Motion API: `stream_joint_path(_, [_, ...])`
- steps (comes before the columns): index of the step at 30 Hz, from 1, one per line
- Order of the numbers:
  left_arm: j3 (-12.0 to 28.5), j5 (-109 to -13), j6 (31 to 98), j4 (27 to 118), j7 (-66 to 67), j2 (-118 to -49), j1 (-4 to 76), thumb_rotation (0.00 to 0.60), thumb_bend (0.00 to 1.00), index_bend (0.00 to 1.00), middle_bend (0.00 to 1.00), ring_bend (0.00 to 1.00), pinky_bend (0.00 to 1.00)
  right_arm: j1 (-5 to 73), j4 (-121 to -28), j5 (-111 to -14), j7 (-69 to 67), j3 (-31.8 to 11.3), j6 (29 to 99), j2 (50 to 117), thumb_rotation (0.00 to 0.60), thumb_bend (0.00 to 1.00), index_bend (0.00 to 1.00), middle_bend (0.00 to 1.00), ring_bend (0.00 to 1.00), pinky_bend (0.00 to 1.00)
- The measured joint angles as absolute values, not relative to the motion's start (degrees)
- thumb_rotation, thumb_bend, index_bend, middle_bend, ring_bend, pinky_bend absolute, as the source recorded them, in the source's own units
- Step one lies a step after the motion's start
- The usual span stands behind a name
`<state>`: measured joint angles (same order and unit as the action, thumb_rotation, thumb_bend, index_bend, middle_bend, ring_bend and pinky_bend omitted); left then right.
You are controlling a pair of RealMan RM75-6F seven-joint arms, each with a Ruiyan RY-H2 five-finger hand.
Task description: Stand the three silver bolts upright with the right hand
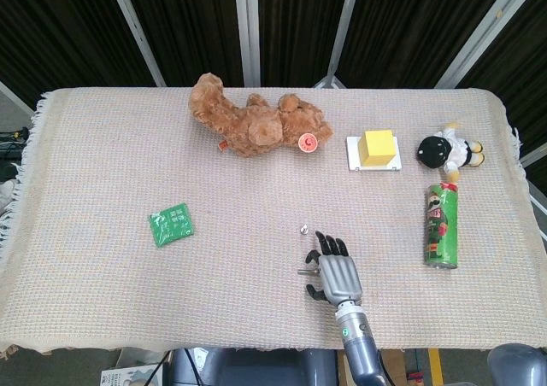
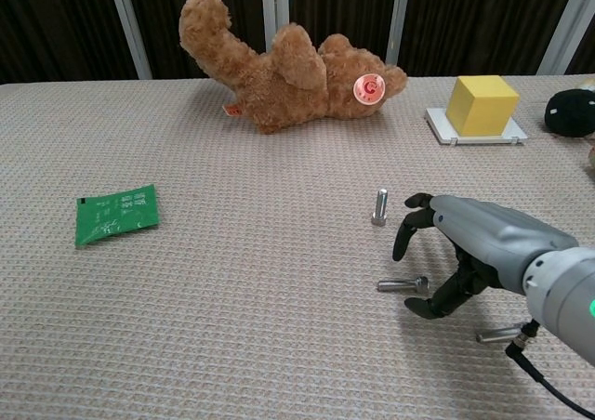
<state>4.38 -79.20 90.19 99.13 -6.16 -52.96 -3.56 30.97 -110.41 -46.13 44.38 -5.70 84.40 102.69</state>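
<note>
One hand in play, the right hand (image 2: pixel 453 253), and it sits low over the counter (image 2: pixel 232 346) with its fingers (image 2: pixel 410 225) spread and curled downward, holding nothing. The thumb tip is right at the head end of a lying bolt (image 2: pixel 402 285); whether it actually touches, the chest view does not settle. That bolt lies flat, its shaft pointing away to the left. From the head view the same hand (image 1: pixel 337 271) leaves most of it in view, and the shaft pokes out on the left side.

Just beyond the fingertips stands an upright bolt (image 2: pixel 379 206), head down on the woven cloth and clear of the hand. A third bolt (image 2: pixel 497 333) lies flat nearer the camera, partly behind the wrist and its cable.

The left hand shows in neither view.

Moving outward: a green packet (image 2: pixel 116 213) lies flat well off to the left. At the back, a brown teddy bear (image 2: pixel 279 72) sprawls on its side, a pink round tag on it. To the right of the bear, a yellow cube (image 2: pixel 482 104) rests on a white plate (image 2: pixel 444 127). Further right in the head view, a small black-and-white plush toy (image 1: pixel 446 151) lies above a green can (image 1: pixel 442 225) on its side.
</note>
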Motion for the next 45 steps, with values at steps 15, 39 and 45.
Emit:
stream_joint_path(15, [4.44,-79.05,90.16,99.18,-5.82,-53.06,-3.53,0.600,0.08,0.09,0.04,0.00,0.08,30.93,-107.00,-44.32,44.86,-8.08,82.44,104.95,0.600,0.30,0.47,0.00,0.00,0.07])
stream_joint_path(39, [4.50,-78.83,90.00,99.19,-5.72,-53.09,-3.48,0.600,0.08,0.09,0.04,0.00,0.08,30.88,-104.74,-42.98,45.48,-9.62,81.59,106.78,0.600,0.35,0.52,0.00,0.00,0.07])
stream_joint_path(45, [4.55,-78.63,89.95,99.21,-5.67,-53.07,-3.48,0.600,0.08,0.09,0.04,0.00,0.08,31.01,-103.86,-42.45,45.68,-10.21,81.45,107.58,0.600,0.35,0.53,0.00,0.00,0.07])
